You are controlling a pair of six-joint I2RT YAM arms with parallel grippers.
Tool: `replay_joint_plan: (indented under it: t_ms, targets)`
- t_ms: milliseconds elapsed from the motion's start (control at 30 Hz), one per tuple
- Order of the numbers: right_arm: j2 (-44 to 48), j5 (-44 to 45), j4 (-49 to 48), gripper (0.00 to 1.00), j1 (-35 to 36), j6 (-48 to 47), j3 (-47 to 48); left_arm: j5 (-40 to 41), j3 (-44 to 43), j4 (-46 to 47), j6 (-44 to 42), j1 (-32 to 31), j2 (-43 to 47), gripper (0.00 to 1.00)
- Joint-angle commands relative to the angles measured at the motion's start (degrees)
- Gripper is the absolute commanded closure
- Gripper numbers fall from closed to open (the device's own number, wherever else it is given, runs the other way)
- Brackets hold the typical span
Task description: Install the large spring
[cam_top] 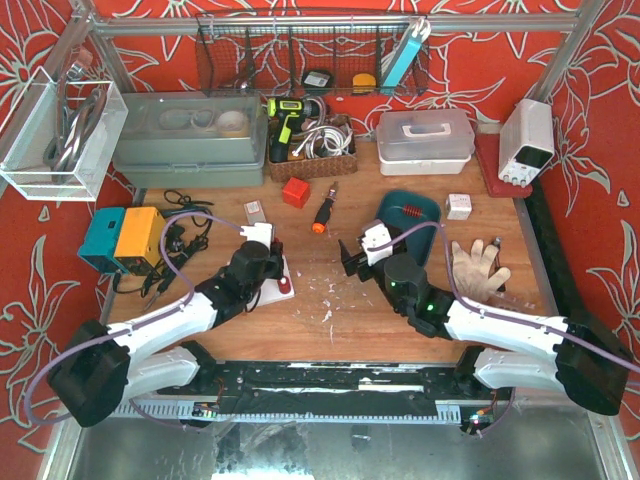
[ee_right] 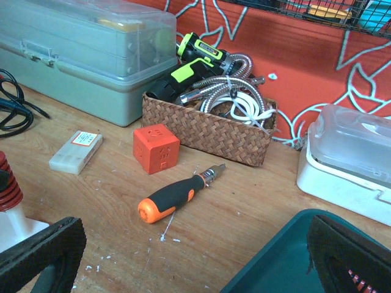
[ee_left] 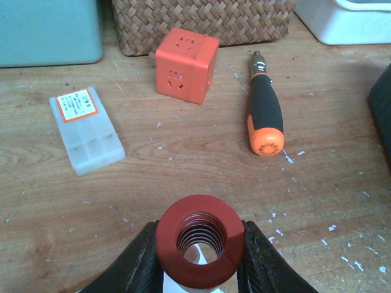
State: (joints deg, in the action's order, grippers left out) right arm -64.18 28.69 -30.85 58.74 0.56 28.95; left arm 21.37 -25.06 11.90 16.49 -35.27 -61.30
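Observation:
The large red spring (ee_left: 198, 206) stands upright on a white base (ee_left: 177, 284). In the left wrist view I look down its coils. My left gripper (ee_left: 200, 237) is shut on it, one black finger pressed on each side. In the top view the left gripper (cam_top: 270, 272) sits over the base (cam_top: 286, 268) left of centre. In the right wrist view the spring (ee_right: 6, 180) shows at the left edge on its base (ee_right: 17, 223). My right gripper (ee_right: 195, 262) is wide open and empty, over the table's middle (cam_top: 352, 256).
An orange-and-black screwdriver (cam_top: 321, 214), an orange cube (cam_top: 295, 191) and a small clear plastic case (cam_top: 254, 211) lie beyond the grippers. A wicker basket (cam_top: 310, 160) stands behind. A teal tray (cam_top: 392, 208) holding a small red part and a work glove (cam_top: 478, 266) are at the right.

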Motion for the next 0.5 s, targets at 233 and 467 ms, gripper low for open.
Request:
replay_joint_plan:
  t_ms: [233,467]
  targets:
    - [1.8,1.4,0.1,0.01,-0.5,0.2,-1.4,2.9,-0.6,3.8,-2.5,-0.2,-2.4,0.99]
    - [2.6,1.5,0.4,0.01,-0.7,0.1,-1.5,2.9,-0.2,5.6,-3.1,-0.2,-5.2,0.92]
